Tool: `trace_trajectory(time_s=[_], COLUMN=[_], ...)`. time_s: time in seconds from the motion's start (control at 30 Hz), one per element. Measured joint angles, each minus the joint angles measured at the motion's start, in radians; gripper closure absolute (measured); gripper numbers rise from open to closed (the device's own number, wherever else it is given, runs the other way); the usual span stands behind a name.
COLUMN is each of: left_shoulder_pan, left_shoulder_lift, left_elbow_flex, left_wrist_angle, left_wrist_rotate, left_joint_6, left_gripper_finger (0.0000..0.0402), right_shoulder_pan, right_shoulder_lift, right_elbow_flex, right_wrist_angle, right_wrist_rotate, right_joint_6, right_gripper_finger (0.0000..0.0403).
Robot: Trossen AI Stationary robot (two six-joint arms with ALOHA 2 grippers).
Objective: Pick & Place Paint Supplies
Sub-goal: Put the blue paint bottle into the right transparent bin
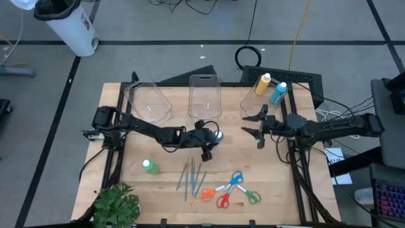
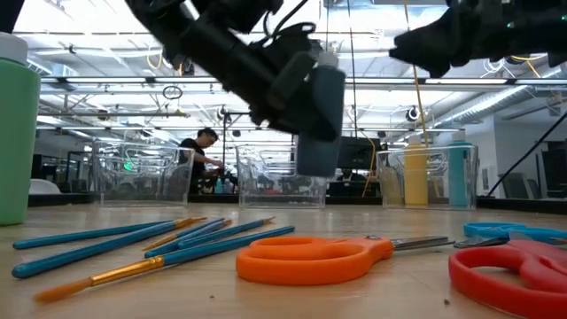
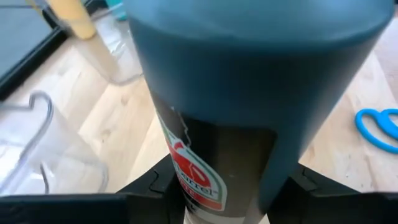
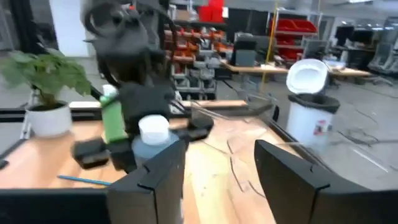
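Left pincer (image 1: 211, 136) gripping the grey-blue bottle (image 2: 319, 120), holding it clear above the bench (image 1: 278, 190), near the middle and just in front of the centre bin (image 1: 204, 95). Clamping across the body, label side toward the wrist, white cap (image 4: 153, 129) pointing up. Right pincer (image 1: 258, 124) standing open and empty, just beside the right bin (image 1: 253, 104), facing the held bottle across a short gap.

Risking a slip: smooth round plastic pinched between two narrow fingers, bottle tilting in the hold rather than hanging plumb, so any quick swing possibly twisting it loose. Dropping from here meaning a landing near the brushes (image 1: 192, 177) and scissors (image 1: 229, 189) lying in front, scattering them or rolling off toward the bench edge.

Risking a clash too: both pincers sitting close together near the bins, so carrying the bottle toward the right bin meaning crossing the right arm's space. Also risking a clip on a bin's thin clear rim while lowering, tipping the bin or knocking over the yellow bottle (image 1: 262, 84) and blue bottle (image 1: 278, 93) already standing inside the right one. Green bottle (image 1: 150, 166) waiting apart on the left, beside the plant (image 1: 117, 204).
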Motion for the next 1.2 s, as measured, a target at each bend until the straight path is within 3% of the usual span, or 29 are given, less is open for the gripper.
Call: trace_trajectory(time_s=[0.23,0.37,0.7,1.2], left_shoulder_pan=[0.000,0.005,0.010,0.011], left_shoulder_lift=[0.000,0.000,0.000,0.000], left_elbow_flex=[0.065,0.065,0.064,0.063], left_wrist_angle=[-0.079,-0.080,-0.094,-0.119], left_wrist_rotate=[0.001,-0.002,-0.002,-0.002], left_joint_6=[0.039,0.035,0.031,0.031], left_gripper_finger=[0.0242,0.0242,0.0242,0.0242], right_shoulder_pan=[0.047,0.053,0.053,0.052], right_shoulder_lift=[0.135,0.230,0.446,0.556], right_elbow_flex=[0.011,0.064,0.192,0.237], right_wrist_angle=[0.135,0.137,0.135,0.166], right_wrist_rotate=[0.002,0.002,-0.054,-0.051], right_joint_6=[0.011,0.051,0.054,0.018], right_gripper_finger=[0.0139,0.0117,0.0121,0.0150])
